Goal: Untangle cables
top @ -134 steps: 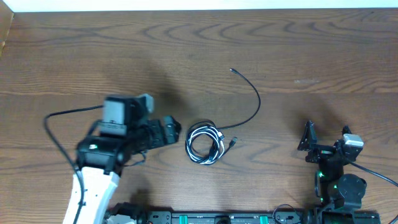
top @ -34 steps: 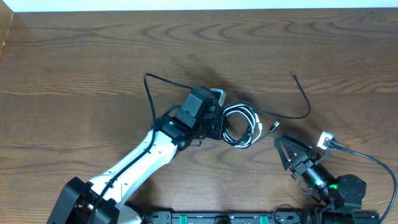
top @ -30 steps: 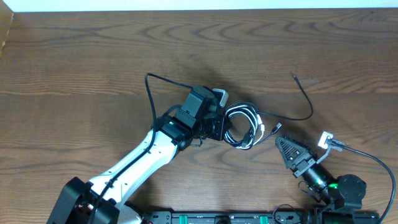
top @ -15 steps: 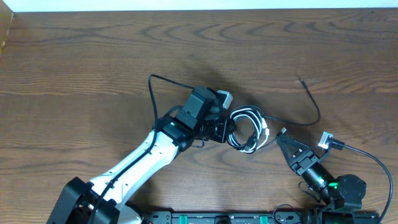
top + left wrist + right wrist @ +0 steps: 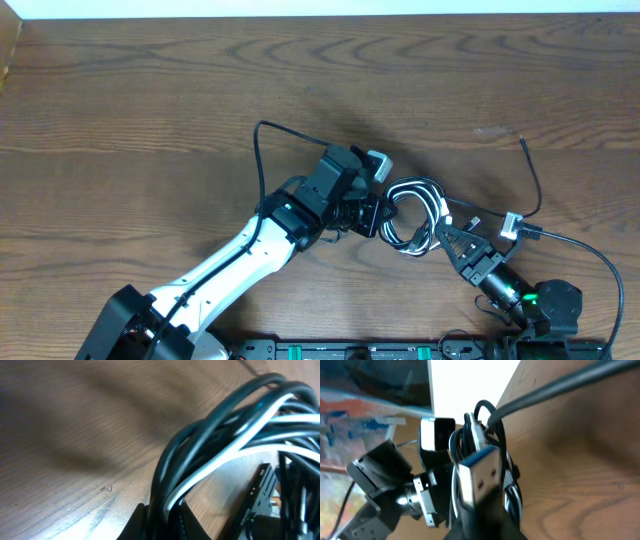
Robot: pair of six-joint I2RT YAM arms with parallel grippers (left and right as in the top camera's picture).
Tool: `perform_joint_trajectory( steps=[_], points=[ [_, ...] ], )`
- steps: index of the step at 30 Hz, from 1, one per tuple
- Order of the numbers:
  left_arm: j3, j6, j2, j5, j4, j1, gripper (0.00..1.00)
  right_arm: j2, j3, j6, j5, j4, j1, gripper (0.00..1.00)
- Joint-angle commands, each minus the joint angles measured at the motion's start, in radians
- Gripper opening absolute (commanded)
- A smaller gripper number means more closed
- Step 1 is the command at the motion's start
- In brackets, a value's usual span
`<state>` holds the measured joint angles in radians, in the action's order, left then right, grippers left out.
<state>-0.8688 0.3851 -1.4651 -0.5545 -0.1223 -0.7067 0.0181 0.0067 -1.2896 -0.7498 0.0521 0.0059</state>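
Observation:
The cables [image 5: 415,215] are a small coil of black and white cords at the table's middle right. My left gripper [image 5: 377,216] is shut on the coil's left side; in the left wrist view the black and white strands [image 5: 225,435] rise from between its fingers [image 5: 141,521]. My right gripper [image 5: 448,233] meets the coil's lower right and is shut beside a cable's silver USB plug [image 5: 477,476], with the coil [image 5: 506,487] just behind it. One black tail [image 5: 538,188] curves up and away to the right and ends at a small plug [image 5: 522,140].
The left arm [image 5: 240,260] lies across the table from the bottom left, with its own thick black wire [image 5: 260,150] looping above it. The right arm's base [image 5: 545,305] sits at the bottom right. The table's far edge [image 5: 320,14] is at the top.
The left gripper has carried the coil to the right, toward the right arm. The right gripper has reached in and shut beside the plug. The black tail has swung right.

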Motion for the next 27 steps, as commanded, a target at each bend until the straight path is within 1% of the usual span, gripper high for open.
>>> perform_joint_trajectory(
  steps=[1, 3, 4, 8, 10, 12, 15, 17, 20, 21, 22, 24, 26, 27],
  points=[
    [-0.035, -0.006, 0.008, -0.192, 0.022, -0.006, 0.08, 0.002, -0.002, 0.026, 0.024, 0.004, 0.009, 0.01],
    [-0.035, -0.006, 0.008, -0.325, 0.053, -0.006, 0.08, 0.002, -0.001, 0.055, 0.029, 0.004, 0.009, 0.02],
    [-0.035, -0.006, 0.008, -0.420, 0.087, -0.006, 0.08, 0.002, -0.001, 0.089, 0.035, 0.004, 0.009, 0.01],
    [-0.035, -0.006, 0.008, -0.652, 0.220, -0.006, 0.08, 0.002, -0.001, 0.163, 0.050, 0.003, 0.009, 0.01],
    [-0.035, -0.006, 0.008, -0.719, 0.285, -0.006, 0.08, 0.002, -0.001, 0.182, 0.055, 0.003, 0.009, 0.01],
    [-0.035, 0.026, 0.008, -0.749, 0.340, -0.006, 0.08, 0.002, -0.001, 0.218, 0.060, 0.002, 0.009, 0.02],
    [-0.035, 0.114, 0.008, -0.748, 0.417, -0.006, 0.08, 0.005, -0.001, 0.268, 0.063, 0.002, 0.009, 0.02],
    [-0.035, 0.117, 0.008, -0.747, 0.432, -0.006, 0.08, 0.015, -0.001, 0.280, 0.063, 0.001, 0.009, 0.01],
    [-0.035, 0.117, 0.008, -0.728, 0.431, -0.003, 0.07, 0.042, -0.001, 0.310, 0.063, 0.001, 0.009, 0.04],
    [-0.035, 0.117, 0.008, -0.711, 0.430, -0.003, 0.08, 0.053, -0.001, 0.329, 0.063, 0.001, 0.009, 0.08],
    [-0.035, 0.117, 0.008, -0.694, 0.422, -0.003, 0.08, 0.065, -0.001, 0.351, 0.063, 0.001, 0.009, 0.15],
    [-0.035, 0.117, 0.008, -0.644, 0.405, -0.003, 0.08, 0.096, -0.001, 0.393, 0.062, 0.001, 0.009, 0.35],
    [-0.035, 0.117, 0.008, -0.562, 0.378, -0.002, 0.08, 0.130, -0.001, 0.415, 0.061, 0.001, 0.009, 0.50],
    [-0.035, 0.118, 0.008, -0.508, 0.360, 0.001, 0.08, 0.152, -0.001, 0.417, 0.062, 0.001, 0.009, 0.72]
  ],
)
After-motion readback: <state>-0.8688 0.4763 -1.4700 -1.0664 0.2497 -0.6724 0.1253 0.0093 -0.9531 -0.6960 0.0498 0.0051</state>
